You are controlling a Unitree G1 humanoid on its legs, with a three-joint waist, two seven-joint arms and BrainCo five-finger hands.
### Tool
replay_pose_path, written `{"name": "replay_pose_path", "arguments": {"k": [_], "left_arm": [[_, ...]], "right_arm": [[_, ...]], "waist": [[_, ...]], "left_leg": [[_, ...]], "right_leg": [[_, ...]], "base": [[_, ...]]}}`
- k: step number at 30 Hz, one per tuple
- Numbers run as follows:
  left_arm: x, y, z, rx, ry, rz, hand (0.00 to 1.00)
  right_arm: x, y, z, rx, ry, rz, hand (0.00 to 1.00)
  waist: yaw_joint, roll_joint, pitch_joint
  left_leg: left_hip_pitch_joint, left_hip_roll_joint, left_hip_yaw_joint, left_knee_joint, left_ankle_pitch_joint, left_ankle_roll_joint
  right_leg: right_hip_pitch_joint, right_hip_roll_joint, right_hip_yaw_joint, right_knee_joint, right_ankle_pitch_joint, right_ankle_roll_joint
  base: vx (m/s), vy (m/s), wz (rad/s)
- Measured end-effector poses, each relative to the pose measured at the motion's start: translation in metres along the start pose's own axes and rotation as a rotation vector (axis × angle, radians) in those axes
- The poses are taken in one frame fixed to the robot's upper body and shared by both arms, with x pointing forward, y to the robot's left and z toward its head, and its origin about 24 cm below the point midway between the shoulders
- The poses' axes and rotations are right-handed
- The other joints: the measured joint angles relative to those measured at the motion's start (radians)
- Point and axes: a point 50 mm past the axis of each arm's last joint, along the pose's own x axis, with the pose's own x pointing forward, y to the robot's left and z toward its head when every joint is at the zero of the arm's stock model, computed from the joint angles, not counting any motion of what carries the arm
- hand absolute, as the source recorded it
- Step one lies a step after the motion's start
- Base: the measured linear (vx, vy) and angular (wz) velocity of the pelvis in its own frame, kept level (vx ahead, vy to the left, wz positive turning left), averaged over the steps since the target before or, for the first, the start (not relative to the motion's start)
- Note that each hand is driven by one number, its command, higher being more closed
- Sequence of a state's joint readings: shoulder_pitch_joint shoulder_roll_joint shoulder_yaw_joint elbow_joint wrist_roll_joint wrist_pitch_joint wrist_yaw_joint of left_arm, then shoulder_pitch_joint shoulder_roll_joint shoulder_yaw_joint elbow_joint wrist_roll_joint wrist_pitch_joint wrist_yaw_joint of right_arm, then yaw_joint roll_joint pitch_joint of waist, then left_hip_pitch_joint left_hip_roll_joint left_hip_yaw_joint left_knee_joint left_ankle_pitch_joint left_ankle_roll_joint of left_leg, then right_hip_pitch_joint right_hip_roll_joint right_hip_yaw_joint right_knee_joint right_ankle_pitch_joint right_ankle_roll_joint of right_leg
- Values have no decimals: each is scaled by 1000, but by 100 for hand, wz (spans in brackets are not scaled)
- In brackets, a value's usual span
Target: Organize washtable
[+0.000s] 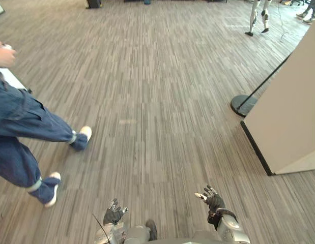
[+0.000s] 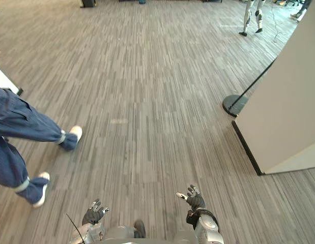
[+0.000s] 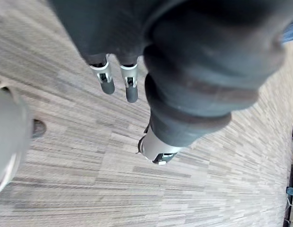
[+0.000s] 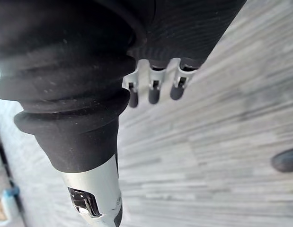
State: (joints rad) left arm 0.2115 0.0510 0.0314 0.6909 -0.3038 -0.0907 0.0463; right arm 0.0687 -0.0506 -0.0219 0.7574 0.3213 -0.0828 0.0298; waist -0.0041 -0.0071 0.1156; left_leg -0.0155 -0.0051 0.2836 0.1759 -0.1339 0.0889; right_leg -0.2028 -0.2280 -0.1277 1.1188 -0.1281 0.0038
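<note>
So at this point you hadn't really started, as far as I could judge. Far left, a person (image 1: pixel 17 122) in blue jeans and white-soled shoes (image 1: pixel 51 188) was striding across the grey striped carpet (image 1: pixel 147 101), one hand (image 1: pixel 2 55) up by a white panel edge (image 1: pixel 9 79). Low in the head views, your left hand (image 1: pixel 113 213) hung over bare carpet with its fingers (image 3: pixel 107 80) loosely straight and a bit apart, holding nothing. Your right hand (image 1: pixel 213 199) was the same deal: fingers (image 4: pixel 154 90) side by side and relaxed, thumb stuck out, nothing between them, just floor underneath. Further right sat a black round stand base (image 1: pixel 242 104) with a thin pole leaning up from it, and beside that a big beige partition (image 1: pixel 294 112) with a dark bottom edge. Way off at the top right, a pair of legs (image 1: pixel 259 18) stood on the carpet. As for the washtable, I honestly couldn't tell where it was from these angles, so my read was that nothing was organized yet and you'd have to find it and walk over first. Basically the whole job was left.
</note>
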Motion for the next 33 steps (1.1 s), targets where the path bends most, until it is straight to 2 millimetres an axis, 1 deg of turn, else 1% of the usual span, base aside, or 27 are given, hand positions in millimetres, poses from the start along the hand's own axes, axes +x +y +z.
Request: {"name": "replay_pose_path", "arguments": {"k": [1, 2, 4, 6, 7, 8, 9, 10, 11, 12, 13, 14, 15, 16, 17, 19, 20, 21, 22, 23, 25, 27, 28, 29, 31, 32, 33], "left_arm": [[1, -3, 2, 28, -5, -21, 0], [8, -9, 14, 68, -31, -55, 0], [17, -15, 31, 108, -67, -81, 0], [26, -24, 52, 146, -115, -110, 0], [27, -21, 56, 164, -123, -105, 0], [26, -20, 55, 169, -123, -105, 0], [26, -22, 49, 172, -102, -107, 0], [25, -26, 37, 157, -66, -111, 0], [23, -28, 32, 146, -51, -114, 0], [20, -32, 21, 109, -20, -112, 0], [18, -31, 14, 74, 6, -95, 0], [18, -30, 13, 67, 9, -92, 0], [18, -27, 13, 54, 10, -79, 0], [17, -23, 13, 48, 4, -66, 0], [15, -21, 12, 45, 2, -63, 0], [11, -19, 7, 35, 1, -61, 0], [9, -19, 8, 30, -6, -61, 0], [9, -19, 8, 29, -9, -60, 0], [7, -15, 6, 15, -9, -47, 0], [5, -11, 3, -15, -3, -23, 0], [2, -7, 0, -44, -2, 4, 0], [-2, 2, -6, -71, 9, 44, 0], [-3, 9, -6, -71, 10, 66, 0], [-1, 14, -2, -67, 0, 77, 0], [2, 14, 4, -56, -8, 73, 0], [4, 12, 5, -54, -7, 68, 0], [6, 8, 9, -42, -16, 50, 0]], "right_arm": [[0, 1, 2, 2, -9, 5, 0], [-2, 3, 3, 10, -27, 21, 0], [-2, 1, 4, 35, -32, 18, 0], [-2, 0, 4, 58, -35, 7, 0], [-2, 0, 3, 59, -29, 7, 0], [-3, 0, 1, 61, -22, 5, 0], [-3, -2, 2, 50, -23, 1, 0], [-1, -4, 8, 38, -39, 1, 0], [0, -6, 12, 29, -49, 1, 0], [3, -6, 25, -8, -79, 12, 0], [8, 1, 33, -20, -95, 33, 0], [10, 5, 38, -19, -108, 41, 0], [13, 12, 43, -12, -121, 49, 0], [16, 26, 49, -15, -142, 83, 0], [16, 29, 52, -16, -155, 92, 0], [16, 39, 66, -15, -215, 129, 0], [16, 38, 68, -16, -228, 131, 0], [15, 37, 68, -20, -229, 128, 0], [15, 30, 67, -33, -224, 114, 0], [13, 21, 62, -43, -211, 94, 0], [10, 12, 56, -50, -192, 73, 0], [7, 7, 46, -53, -163, 60, 0], [6, 9, 39, -41, -141, 60, 0], [7, 14, 37, -26, -134, 73, 0], [7, 20, 37, -9, -134, 90, 0], [8, 20, 38, -5, -136, 94, 0], [7, 20, 38, -6, -135, 96, 0]], "waist": [[-22, 19, 3], [-54, 18, 14], [-77, 14, 34], [-104, -18, 54], [-128, -44, 43], [-127, -59, 34], [-126, -65, 20], [-118, -24, 1], [-114, 4, 0], [-106, 72, 11], [-80, 106, 21], [-69, 108, 35], [-51, 90, 54], [-32, 48, 73], [-30, 37, 71], [-21, 19, 66], [-23, 25, 61], [-22, 26, 60], [-21, 32, 57], [-22, 37, 51], [-10, 45, 34], [21, 37, -2], [13, -15, -32], [12, -44, -39], [-11, -48, -20], [-15, -39, -12], [-31, -13, 7]], "left_leg": [[55, 0, -15, -41, 1, -5], [127, -10, -53, -87, -17, -11], [180, -17, -90, -110, -50, -19], [270, -30, -122, -157, -88, -38], [322, -45, -144, -170, -114, -67], [338, -58, -152, -142, -131, -84], [321, -38, -154, 3, -164, -107], [229, 17, -157, 242, -154, -144], [176, 51, -160, 379, -118, -204], [68, 121, -176, 635, 67, -328], [-20, 181, -154, 850, 200, -311], [-53, 206, -139, 948, 188, -291], [-85, 232, -111, 1048, 162, -251], [-147, 258, -51, 1109, 106, -169], [-177, 269, -27, 1104, 86, -139], [-299, 286, 16, 935, 49, -102], [-349, 281, 15, 741, 34, -108], [-356, 278, 14, 673, 35, -110], [-373, 254, -1, 415, 45, -126], [-368, 212, -57, 107, 104, -214], [-375, 194, -88, -7, 122, -231], [-388, 176, -91, 113, 208, -146], [-402, 135, -57, 232, 156, -79], [-369, 100, -19, 277, 74, -59], [-267, 64, -5, 267, 2, -31], [-223, 60, -5, 249, -10, -27], [-121, 61, -7, 184, -14, -21]], "right_leg": [[-50, 7, -42, -33, -37, 13], [-148, 26, -77, -133, -69, 43], [-232, 42, -98, -347, -59, 45], [-262, 53, -140, -789, 72, 102], [-295, 47, -145, -854, 79, 106], [-300, 52, -145, -855, 76, 79], [-281, 89, -93, -850, 207, -98], [-270, 114, -96, -817, 249, -119], [-257, 127, -107, -802, 250, -118], [-219, 192, -107, -779, 187, -140], [-162, 252, -74, -784, 145, -159], [-117, 271, -61, -792, 133, -164], [-45, 288, -23, -803, 113, -170], [85, 295, 39, -865, 82, -165], [124, 295, 59, -892, 73, -162], [221, 296, 129, -961, 28, -123], [260, 296, 152, -985, 12, -100], [269, 295, 157, -989, 7, -94], [306, 291, 173, -997, -31, -81], [354, 281, 182, -996, -87, -67], [401, 261, 186, -963, -174, -31], [383, 212, 220, -775, -291, 13], [301, 148, 215, -555, -307, 43], [210, 94, 213, -328, -204, 53], [110, 54, 206, -72, -44, 27], [87, 53, 197, -29, -57, 17], [43, 52, 142, -5, -85, -8]], "base": [[808, -6, 72], [673, -64, 78], [595, -129, 70], [741, -274, 75], [706, -295, 64], [767, -353, 46], [959, -514, 6], [799, -445, -7], [926, -468, -37], [772, -289, -88], [917, -337, -106], [605, -193, -115], [708, -229, -109], [703, -219, -103], [688, -203, -94], [741, -110, -80], [812, -62, -65], [551, 5, -50], [738, 69, -38], [757, 90, -37], [866, 174, -59], [861, 241, -85], [857, 257, -52], [841, 249, -35], [714, 201, -9], [688, 160, -3], [589, 119, -10]]}}
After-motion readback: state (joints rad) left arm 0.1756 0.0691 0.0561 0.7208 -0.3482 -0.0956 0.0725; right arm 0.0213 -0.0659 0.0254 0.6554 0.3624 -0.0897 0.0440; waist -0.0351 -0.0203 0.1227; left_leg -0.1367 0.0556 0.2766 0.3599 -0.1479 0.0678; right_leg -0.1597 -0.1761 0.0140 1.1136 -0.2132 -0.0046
